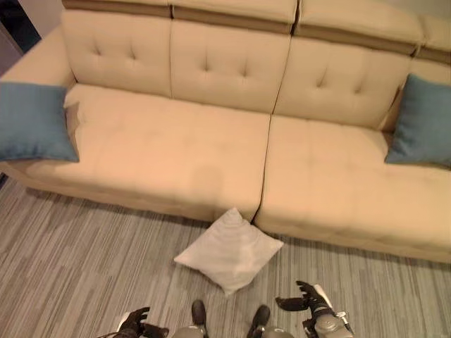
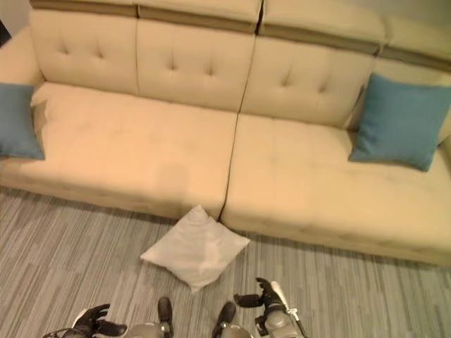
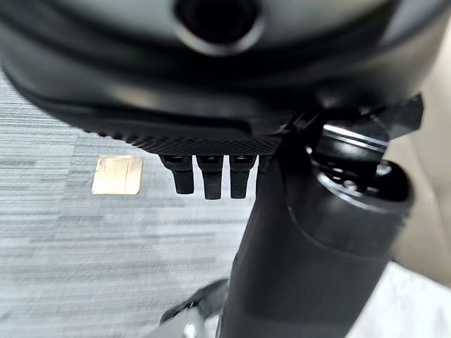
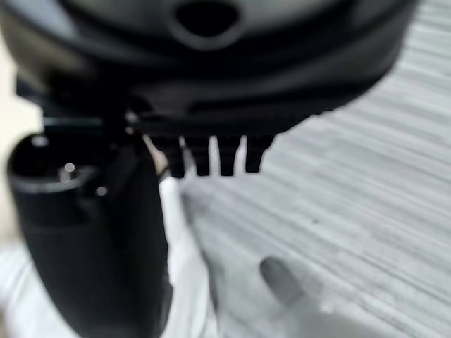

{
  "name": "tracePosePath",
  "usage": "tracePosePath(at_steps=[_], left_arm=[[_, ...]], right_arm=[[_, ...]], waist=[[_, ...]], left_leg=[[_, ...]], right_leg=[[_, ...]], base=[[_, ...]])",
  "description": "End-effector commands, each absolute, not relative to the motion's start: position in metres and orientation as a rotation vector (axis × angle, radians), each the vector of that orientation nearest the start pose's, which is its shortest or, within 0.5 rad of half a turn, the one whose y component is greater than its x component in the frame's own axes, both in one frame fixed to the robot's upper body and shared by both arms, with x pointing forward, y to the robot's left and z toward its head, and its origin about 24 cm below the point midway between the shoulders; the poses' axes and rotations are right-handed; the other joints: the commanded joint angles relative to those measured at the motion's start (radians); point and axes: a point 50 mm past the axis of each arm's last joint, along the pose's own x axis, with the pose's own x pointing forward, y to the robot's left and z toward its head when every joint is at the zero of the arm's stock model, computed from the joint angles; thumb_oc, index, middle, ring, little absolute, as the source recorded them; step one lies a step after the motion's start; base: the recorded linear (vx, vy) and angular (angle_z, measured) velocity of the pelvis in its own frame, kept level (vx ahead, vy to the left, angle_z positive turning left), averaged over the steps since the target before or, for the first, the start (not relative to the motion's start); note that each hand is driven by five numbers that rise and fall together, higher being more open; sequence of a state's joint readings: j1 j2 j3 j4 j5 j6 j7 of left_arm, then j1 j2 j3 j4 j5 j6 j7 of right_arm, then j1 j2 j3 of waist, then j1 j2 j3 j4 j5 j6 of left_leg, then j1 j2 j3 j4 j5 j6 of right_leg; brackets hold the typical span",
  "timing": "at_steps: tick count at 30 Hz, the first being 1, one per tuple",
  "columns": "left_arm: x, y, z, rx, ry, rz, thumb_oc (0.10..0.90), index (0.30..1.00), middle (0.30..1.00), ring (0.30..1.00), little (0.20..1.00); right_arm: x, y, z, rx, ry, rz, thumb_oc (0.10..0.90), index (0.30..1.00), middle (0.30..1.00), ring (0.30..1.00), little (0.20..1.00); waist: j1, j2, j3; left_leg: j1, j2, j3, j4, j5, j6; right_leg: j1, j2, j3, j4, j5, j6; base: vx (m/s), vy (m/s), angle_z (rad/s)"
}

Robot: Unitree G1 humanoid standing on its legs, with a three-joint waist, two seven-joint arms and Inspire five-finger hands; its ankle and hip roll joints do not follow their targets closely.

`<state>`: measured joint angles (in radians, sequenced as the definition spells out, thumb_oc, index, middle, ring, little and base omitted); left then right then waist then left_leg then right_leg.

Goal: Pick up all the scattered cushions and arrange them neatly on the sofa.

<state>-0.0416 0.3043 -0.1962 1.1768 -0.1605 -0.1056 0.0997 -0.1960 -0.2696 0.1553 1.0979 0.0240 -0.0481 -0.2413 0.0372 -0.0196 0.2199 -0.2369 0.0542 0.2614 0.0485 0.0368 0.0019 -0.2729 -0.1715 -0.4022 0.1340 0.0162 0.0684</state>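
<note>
A white cushion point(image 1: 229, 249) lies on the striped carpet, its far corner touching the sofa's front at the seam between the two seats. One blue cushion point(image 1: 32, 121) leans at the left end of the beige sofa point(image 1: 176, 148), another blue cushion point(image 1: 423, 121) at the right end. My left hand point(image 1: 135, 322) hangs low at the near left with relaxed fingers and holds nothing. My right hand point(image 1: 306, 301) is just right of the white cushion's near corner, fingers spread toward it, not touching. In the right wrist view the cushion's white cloth point(image 4: 184, 267) lies past the fingers point(image 4: 211, 156).
Grey striped carpet point(image 1: 63, 260) runs along the sofa's front on both sides of the cushion. A small brass floor plate point(image 3: 117, 174) is set in the carpet by the left hand. The sofa's middle seats are bare.
</note>
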Motion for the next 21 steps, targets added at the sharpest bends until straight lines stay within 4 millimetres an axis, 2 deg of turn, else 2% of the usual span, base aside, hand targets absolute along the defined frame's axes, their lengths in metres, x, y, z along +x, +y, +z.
tracePosePath(at_steps=[1,3,4,5,6,8,9,10,15,21], left_arm=[[0.154,0.247,-0.133,0.238,0.901,0.214,0.800,0.900,0.900,0.900,0.900],[0.164,0.242,-0.129,0.210,0.862,0.204,0.800,0.900,0.900,0.900,0.900],[0.164,0.242,-0.129,0.210,0.861,0.203,0.800,0.900,0.900,0.900,0.900],[0.174,0.238,-0.124,0.175,0.810,0.207,0.800,0.900,0.900,0.900,0.900],[0.174,0.238,-0.124,0.174,0.810,0.207,0.800,0.900,0.900,0.900,0.900],[0.189,0.235,-0.113,0.115,0.720,0.224,0.800,0.900,0.900,0.900,0.900],[0.201,0.233,-0.104,0.076,0.655,0.233,0.800,0.900,0.900,0.900,0.900],[0.201,0.233,-0.104,0.075,0.654,0.234,0.800,0.900,0.900,0.900,0.900],[0.231,0.228,-0.074,0.010,0.466,0.236,0.800,0.900,0.900,0.900,0.900],[0.253,0.226,-0.037,-0.003,0.273,0.218,0.800,0.900,0.900,0.900,0.900]], right_arm=[[0.240,-0.264,-0.074,-0.395,0.610,-0.376,0.800,0.900,0.900,0.900,0.900],[0.256,-0.268,-0.057,-0.382,0.536,-0.411,0.800,0.900,0.900,0.900,0.900],[0.256,-0.269,-0.057,-0.382,0.535,-0.412,0.800,0.900,0.900,0.900,0.900],[0.274,-0.275,-0.035,-0.372,0.441,-0.451,0.800,0.900,0.900,0.900,0.900],[0.274,-0.275,-0.035,-0.373,0.440,-0.452,0.800,0.900,0.900,0.900,0.900],[0.296,-0.285,-0.001,-0.398,0.305,-0.492,0.800,0.900,0.900,0.900,0.900],[0.310,-0.290,0.024,-0.455,0.217,-0.501,0.800,0.900,0.900,0.900,0.900],[0.310,-0.290,0.025,-0.456,0.217,-0.501,0.800,0.900,0.900,0.900,0.900],[0.334,-0.297,0.078,-0.604,0.031,-0.509,0.800,0.900,0.900,0.900,0.900],[0.349,-0.300,0.128,-0.804,-0.122,-0.501,0.800,0.900,0.900,0.900,0.900]], waist=[[-0.005,0.028,0.037],[-0.004,0.049,0.048],[-0.004,0.049,0.045],[-0.001,0.070,0.066],[0.000,0.070,0.062],[0.012,0.095,0.085],[0.021,0.106,0.097],[0.021,0.106,0.093],[0.039,0.119,0.114],[0.053,0.109,0.108]], left_leg=[[-0.089,-0.036,-0.103,0.086,-0.119,-0.006],[-0.160,-0.040,-0.108,0.105,-0.112,-0.007],[-0.166,-0.040,-0.108,0.108,-0.113,-0.007],[-0.242,-0.042,-0.111,0.127,-0.104,-0.008],[-0.248,-0.042,-0.111,0.130,-0.105,-0.008],[-0.377,-0.037,-0.119,0.184,-0.098,-0.007],[-0.465,-0.029,-0.122,0.227,-0.101,-0.007],[-0.473,-0.029,-0.122,0.232,-0.103,-0.006],[-0.677,-0.018,-0.139,0.349,-0.117,0.002],[-0.894,-0.015,-0.156,0.489,-0.147,0.009]], right_leg=[[-0.098,-0.042,0.095,0.054,-0.015,0.040],[-0.168,-0.046,0.102,0.072,-0.017,0.035],[-0.174,-0.047,0.102,0.074,-0.018,0.035],[-0.246,-0.055,0.105,0.098,-0.020,0.031],[-0.252,-0.055,0.106,0.101,-0.021,0.031],[-0.377,-0.070,0.118,0.161,-0.032,0.023],[-0.459,-0.081,0.130,0.202,-0.041,0.018],[-0.466,-0.081,0.131,0.205,-0.042,0.018],[-0.669,-0.097,0.159,0.339,-0.071,0.008],[-0.876,-0.105,0.177,0.488,-0.115,-0.005]], base=[[-0.14,-0.001,0.00],[-0.12,-0.023,-0.04],[-0.14,-0.025,-0.05],[-0.09,-0.013,0.00],[-0.15,-0.011,-0.01],[-0.18,0.007,0.02],[-0.15,0.003,0.10],[-0.10,-0.014,0.16],[-0.05,-0.008,0.18],[-0.01,-0.045,0.14]])
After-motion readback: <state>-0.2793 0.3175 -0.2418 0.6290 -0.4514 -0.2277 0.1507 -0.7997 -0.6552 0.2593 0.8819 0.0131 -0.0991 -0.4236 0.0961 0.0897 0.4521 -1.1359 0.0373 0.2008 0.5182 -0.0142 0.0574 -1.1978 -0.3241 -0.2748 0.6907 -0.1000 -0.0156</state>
